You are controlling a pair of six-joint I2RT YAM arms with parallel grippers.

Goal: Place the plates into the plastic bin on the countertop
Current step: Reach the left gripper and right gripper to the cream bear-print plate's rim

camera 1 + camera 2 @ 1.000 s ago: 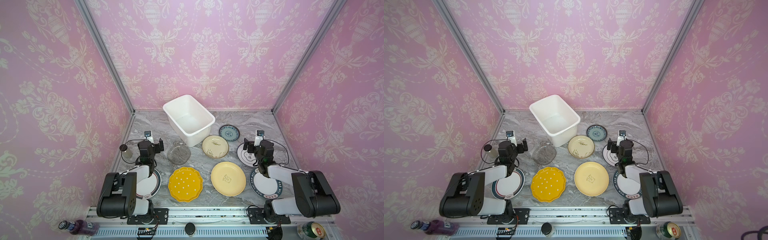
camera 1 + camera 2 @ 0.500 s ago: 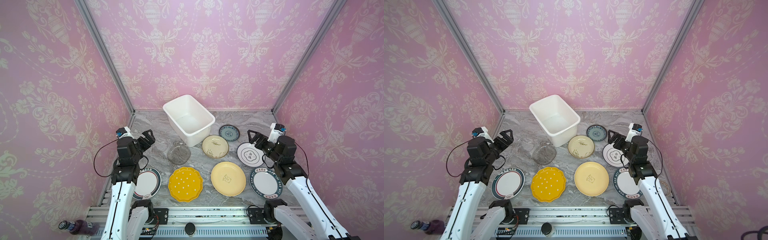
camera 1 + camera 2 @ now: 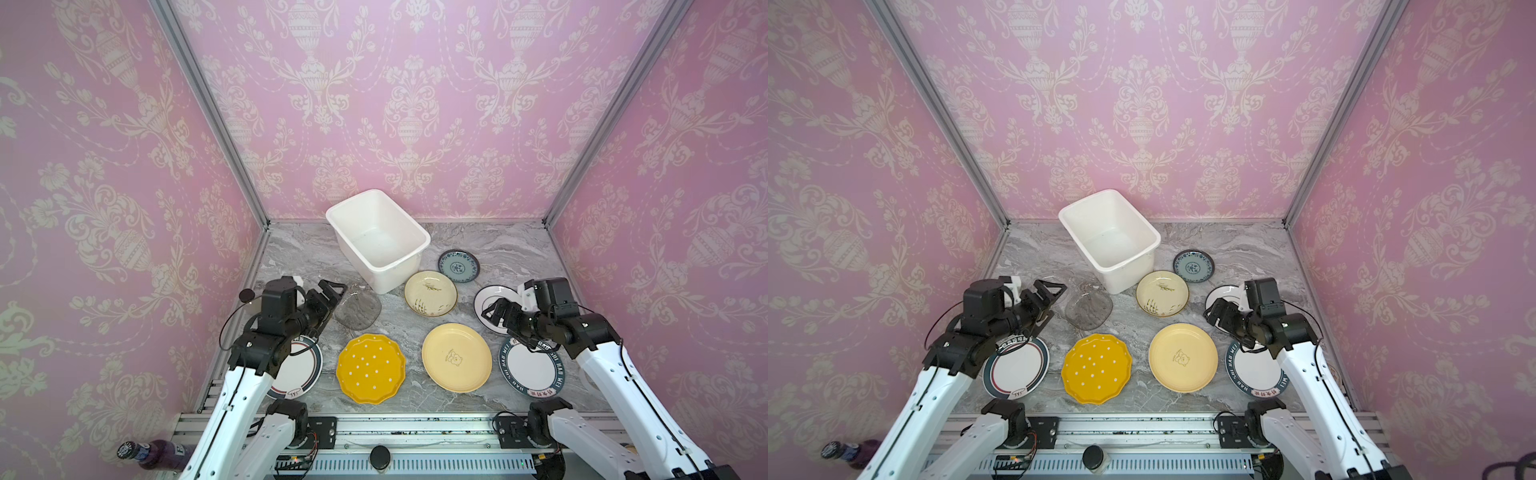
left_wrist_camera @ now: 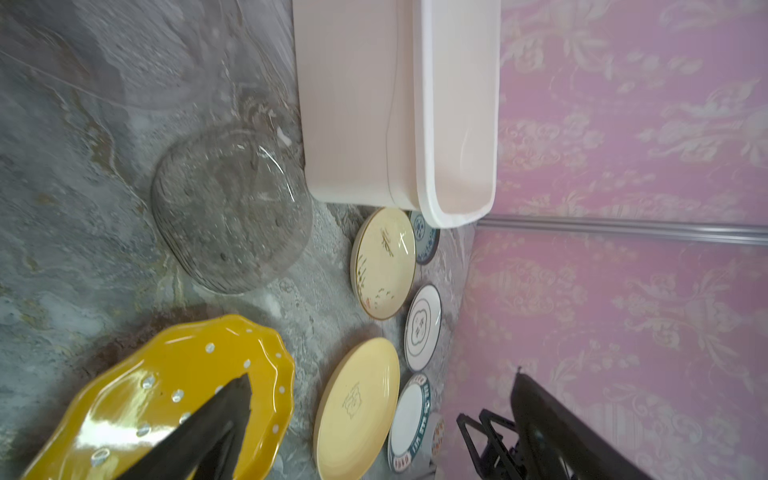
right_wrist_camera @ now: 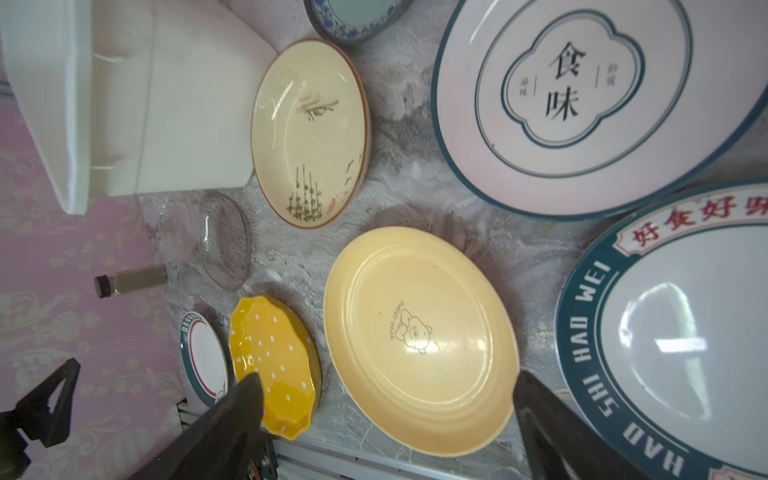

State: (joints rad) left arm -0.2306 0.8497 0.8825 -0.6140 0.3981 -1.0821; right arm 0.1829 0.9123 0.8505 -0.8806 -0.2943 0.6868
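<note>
Both my arms have swung forward from their folded rest. My left pincer [image 3: 332,305] hangs spread just beside the clear smoky glass plate [image 3: 357,309], and my right pincer [image 3: 498,324] hangs spread near the pale yellow round plate [image 3: 456,357] (nothing gripped). All eight plates still lie on the grey marble worktop [image 3: 498,245]; the deep white plastic bin [image 3: 395,272] stands empty.

In the right wrist view the blue plate [image 5: 357,16], far beyond the jaws, and the lettered plate [image 5: 665,332], beside one jaw, run off the edge. In the left wrist view one jaw covers part of the dotted plate [image 4: 124,407], itself cut off.
</note>
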